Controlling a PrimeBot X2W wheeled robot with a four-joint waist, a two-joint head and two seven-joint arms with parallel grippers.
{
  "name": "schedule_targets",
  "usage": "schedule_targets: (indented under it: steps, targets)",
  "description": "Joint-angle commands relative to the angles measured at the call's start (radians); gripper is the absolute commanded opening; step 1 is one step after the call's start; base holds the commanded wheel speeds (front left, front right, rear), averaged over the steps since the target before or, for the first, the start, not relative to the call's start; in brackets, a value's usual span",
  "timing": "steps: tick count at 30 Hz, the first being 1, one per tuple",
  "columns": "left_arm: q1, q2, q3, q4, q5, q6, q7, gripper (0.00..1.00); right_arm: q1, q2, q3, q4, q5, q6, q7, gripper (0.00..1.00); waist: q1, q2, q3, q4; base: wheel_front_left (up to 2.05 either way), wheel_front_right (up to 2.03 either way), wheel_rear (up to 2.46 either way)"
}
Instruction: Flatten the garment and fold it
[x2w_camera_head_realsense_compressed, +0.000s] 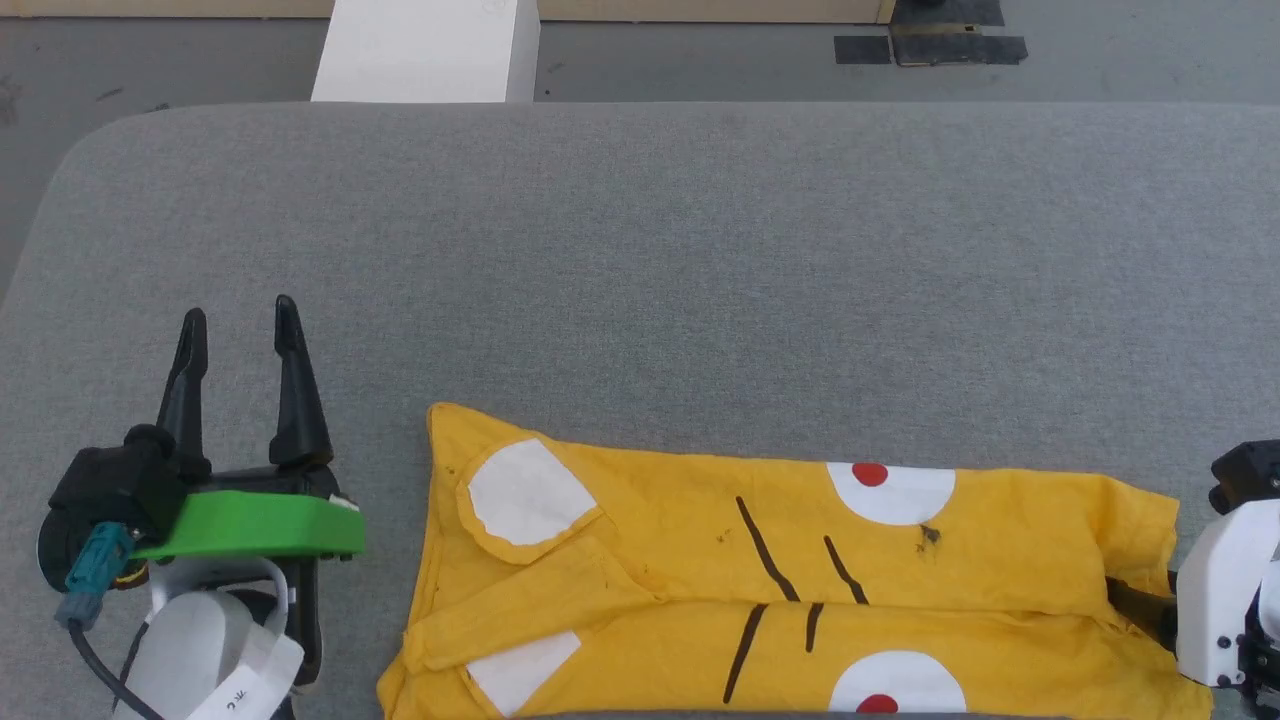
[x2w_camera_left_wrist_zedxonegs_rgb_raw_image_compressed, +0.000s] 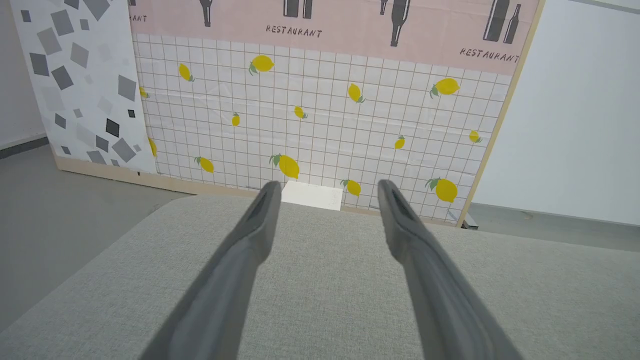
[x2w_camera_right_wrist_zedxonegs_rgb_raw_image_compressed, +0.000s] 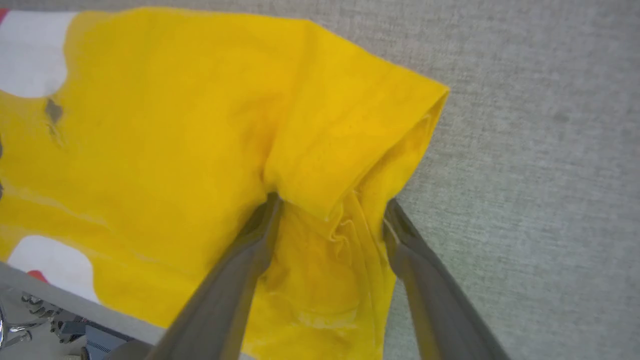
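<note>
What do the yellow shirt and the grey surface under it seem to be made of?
The garment: soft matte cloth, likely cotton knit; it creases and bunches between the right gripper's open fingers. The surface: grey matte upholstery fabric with a fine visible weave, probably padded, given its rounded corner.

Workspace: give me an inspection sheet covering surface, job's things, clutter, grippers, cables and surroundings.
Surface: grey fabric table with a rounded far-left corner.
Job's things: yellow shirt lies along the near edge, folded lengthwise, one sleeve turned over it, its right end bunched.
Clutter: nothing seen.
Grippers: left gripper is open over bare table, left of the shirt and apart from it. Right gripper is open, its fingers either side of a bunched fold at the shirt's right end.
Cables: dark cable with a teal plug at the left wrist.
Surroundings: white box beyond the table, lemon-print panel, grey floor with black tape.
</note>
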Motion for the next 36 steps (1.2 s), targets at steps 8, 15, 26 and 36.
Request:
schedule_targets:
  steps: [8, 15, 26, 36]
  targets:
    - [0.011, -0.032, 0.026, 0.008, 0.03, -0.026, -0.005, 1.0, -0.023, 0.007, -0.037, 0.079, -0.043, 0.008, 0.012, 0.0, 0.0, 0.0, 0.0, -0.004, 0.0, 0.0, 0.0]
    - [0.007, -0.043, 0.029, 0.017, 0.051, -0.042, -0.005, 1.0, -0.059, -0.044, -0.177, 0.172, -0.129, 0.008, 0.013, 0.0, 0.0, 0.0, 0.002, -0.003, 0.0, 0.0, 0.0]
    - [0.009, -0.05, 0.018, 0.058, 0.067, -0.047, -0.005, 1.0, -0.132, -0.026, -0.365, 0.251, -0.418, 0.008, 0.095, 0.0, 0.0, 0.0, -0.01, -0.011, 0.0, 0.0, 0.0]
    - [0.036, -0.045, 0.015, 0.089, 0.064, -0.048, -0.003, 1.0, -0.036, -0.069, -0.163, -0.191, -0.319, 0.008, 0.395, 0.0, 0.0, 0.0, -0.072, -0.032, 0.0, 0.0, 0.0]
